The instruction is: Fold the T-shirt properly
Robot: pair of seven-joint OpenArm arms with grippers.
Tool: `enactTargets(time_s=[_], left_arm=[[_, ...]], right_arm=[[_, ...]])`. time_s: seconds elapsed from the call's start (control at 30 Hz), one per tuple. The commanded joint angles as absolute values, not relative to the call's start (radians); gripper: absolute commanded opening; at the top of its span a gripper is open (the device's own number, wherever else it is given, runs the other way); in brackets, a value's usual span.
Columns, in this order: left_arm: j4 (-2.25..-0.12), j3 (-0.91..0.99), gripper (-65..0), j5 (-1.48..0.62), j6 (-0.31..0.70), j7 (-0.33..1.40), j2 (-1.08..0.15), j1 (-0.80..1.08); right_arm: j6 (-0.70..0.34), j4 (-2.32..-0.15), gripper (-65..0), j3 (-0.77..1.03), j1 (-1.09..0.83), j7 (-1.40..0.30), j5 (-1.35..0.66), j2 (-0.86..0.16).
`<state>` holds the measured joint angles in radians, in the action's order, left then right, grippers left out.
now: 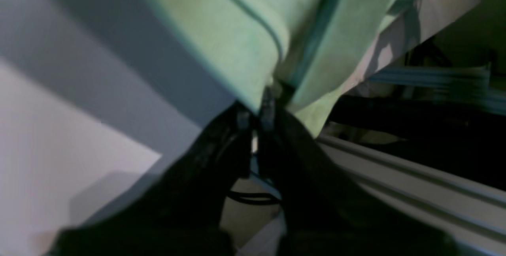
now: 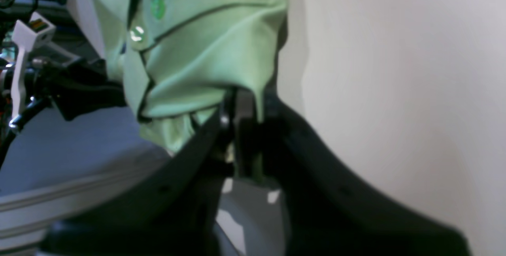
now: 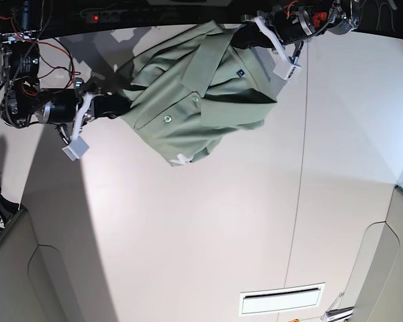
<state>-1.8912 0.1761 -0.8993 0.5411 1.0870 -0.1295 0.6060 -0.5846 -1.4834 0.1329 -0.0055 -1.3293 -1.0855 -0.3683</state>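
The T-shirt (image 3: 195,107), pale sage-green with dark trim and a buttoned collar, is bunched and stretched between both grippers at the far edge of the white table (image 3: 188,228). My left gripper (image 3: 238,33) is shut on the shirt's upper right edge. In the left wrist view its fingers (image 1: 257,115) pinch a trimmed fold of the T-shirt (image 1: 221,34). My right gripper (image 3: 121,106) is shut on the shirt's left edge. In the right wrist view, the gripper (image 2: 245,102) clamps the T-shirt (image 2: 205,50) just below the collar buttons. The shirt's lower part rests on the table.
A thin seam (image 3: 301,168) runs down the table. A slotted vent (image 3: 282,300) sits near the front right. Grey panels (image 3: 13,268) flank the front corners. Wiring and electronics (image 3: 17,67) crowd the far left. An aluminium rail (image 1: 395,177) borders the table.
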Motion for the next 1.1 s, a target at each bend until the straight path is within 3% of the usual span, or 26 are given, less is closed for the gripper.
enactTargets(time_s=[0.0,0.27,0.43,0.47,0.57,0.6,0.73,1.07], left_arm=[[-1.903,0.188,-65.0,-0.892,0.555,1.097,-0.136,0.614],[-1.903,0.191,-65.0,-0.923,0.566,1.103,-0.136,0.612],[-1.905,0.191,-65.0,-1.037,0.639,1.161,-0.136,0.612],[-1.905,0.191,-63.9,-1.06,0.649,1.177,-0.136,0.612],[-1.905,0.191,-47.0,-1.087,0.668,1.187,-0.136,0.612],[-1.905,0.191,-44.0,-1.089,0.667,1.187,-0.136,0.612],[-1.905,0.191,-43.0,-1.088,0.668,1.187,-0.136,0.612],[-1.906,0.191,-43.0,-1.088,0.668,1.198,-0.137,0.612]], right_arm=[[-0.591,-1.497,-65.0,0.156,0.011,-1.31,-1.1,-0.393],[-0.588,-1.497,-65.0,0.171,0.011,-1.34,-1.136,-0.41],[-0.588,-1.497,-65.0,0.171,0.011,-1.39,-1.237,-0.41],[-0.588,-1.497,-65.0,0.171,0.011,-1.396,-1.246,-0.41],[-0.588,-1.497,-65.0,0.171,0.011,-1.396,-1.26,-0.41],[-0.588,-1.497,-63.3,0.171,0.011,-1.396,-1.271,-0.41],[-0.588,-1.498,-44.2,0.171,0.011,-1.396,-1.31,-0.41],[-0.588,-1.676,-42.9,0.182,0.023,-1.396,-1.305,-0.421]])
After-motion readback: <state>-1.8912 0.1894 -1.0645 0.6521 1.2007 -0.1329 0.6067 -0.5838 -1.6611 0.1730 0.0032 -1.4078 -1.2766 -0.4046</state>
